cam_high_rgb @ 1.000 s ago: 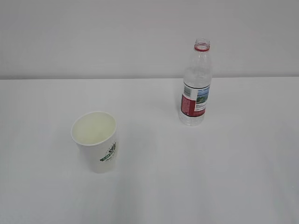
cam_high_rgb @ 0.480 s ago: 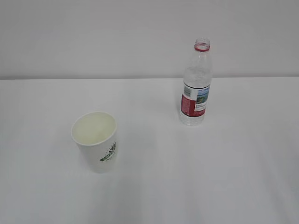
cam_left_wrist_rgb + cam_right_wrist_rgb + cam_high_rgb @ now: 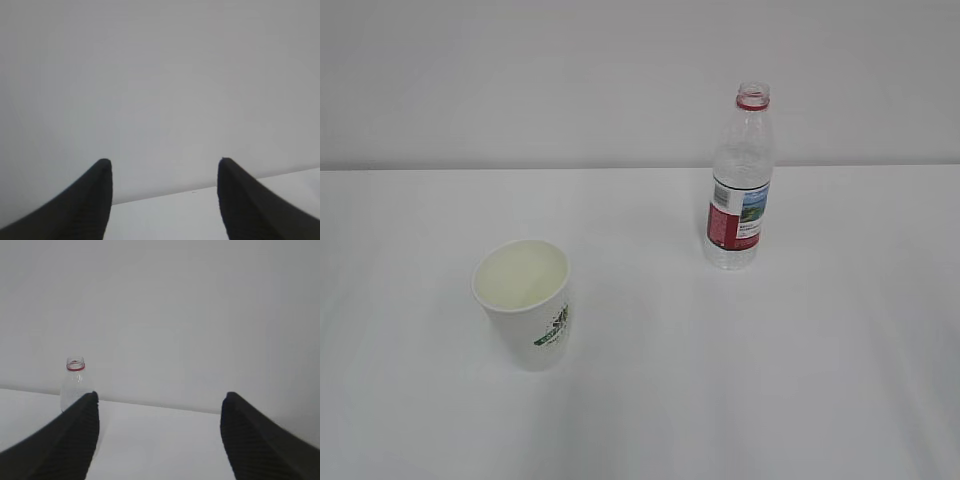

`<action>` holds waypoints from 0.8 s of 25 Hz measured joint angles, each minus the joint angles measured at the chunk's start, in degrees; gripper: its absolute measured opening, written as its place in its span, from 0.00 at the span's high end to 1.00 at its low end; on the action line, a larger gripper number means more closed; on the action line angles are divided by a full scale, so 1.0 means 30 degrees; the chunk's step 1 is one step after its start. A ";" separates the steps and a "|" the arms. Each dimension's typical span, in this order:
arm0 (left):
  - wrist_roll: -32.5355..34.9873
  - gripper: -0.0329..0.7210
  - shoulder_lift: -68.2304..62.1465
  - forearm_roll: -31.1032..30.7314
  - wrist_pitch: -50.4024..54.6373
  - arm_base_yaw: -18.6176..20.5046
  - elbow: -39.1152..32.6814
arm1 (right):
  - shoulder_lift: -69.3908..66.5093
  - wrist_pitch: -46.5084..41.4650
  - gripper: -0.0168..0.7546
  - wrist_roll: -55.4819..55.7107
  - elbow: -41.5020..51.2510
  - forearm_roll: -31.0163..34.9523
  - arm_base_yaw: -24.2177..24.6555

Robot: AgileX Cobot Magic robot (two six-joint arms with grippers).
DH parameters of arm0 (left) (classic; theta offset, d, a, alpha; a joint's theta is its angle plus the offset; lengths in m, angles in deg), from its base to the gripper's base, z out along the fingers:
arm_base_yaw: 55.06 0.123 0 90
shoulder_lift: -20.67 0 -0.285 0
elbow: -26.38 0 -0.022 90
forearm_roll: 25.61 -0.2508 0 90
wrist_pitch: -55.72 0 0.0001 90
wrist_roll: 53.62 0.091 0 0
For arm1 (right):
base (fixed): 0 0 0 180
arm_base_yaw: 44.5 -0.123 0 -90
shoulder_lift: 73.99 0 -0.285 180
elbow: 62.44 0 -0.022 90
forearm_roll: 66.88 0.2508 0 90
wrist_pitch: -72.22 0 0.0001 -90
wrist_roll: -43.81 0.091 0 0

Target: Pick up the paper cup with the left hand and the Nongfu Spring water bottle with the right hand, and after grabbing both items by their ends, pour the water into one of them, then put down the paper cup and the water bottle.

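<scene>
The white paper cup (image 3: pixel 527 303) stands upright on the table at the near left of the exterior view, green-and-black logo on its side. The Nongfu Spring water bottle (image 3: pixel 739 181) stands upright and uncapped at the back right, with a red neck ring and red label. No arm shows in the exterior view. My left gripper (image 3: pixel 165 162) is open with only table and wall between its fingers; the cup is out of its view. My right gripper (image 3: pixel 160 396) is open and empty too. The bottle (image 3: pixel 74 382) shows far off, partly behind its left finger (image 3: pixel 75 435).
A white table (image 3: pixel 770 360) runs back to a plain white wall (image 3: pixel 570 70). Nothing else stands on it.
</scene>
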 joint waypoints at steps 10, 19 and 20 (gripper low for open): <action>0.0000 0.32 -0.3470 0.0000 -0.1147 0.0000 0.0000 | -0.1922 0.2481 0.24 0.0000 0.0000 -0.0072 0.0000; 0.0000 0.33 -0.4775 0.0000 -0.2578 0.0000 0.0000 | -0.4946 0.4649 0.24 0.0000 0.0000 -0.0086 0.0000; 0.0000 0.33 -0.4899 0.0000 -0.2749 0.0000 0.0000 | -0.5298 0.4943 0.24 0.0000 0.0000 -0.0116 0.0000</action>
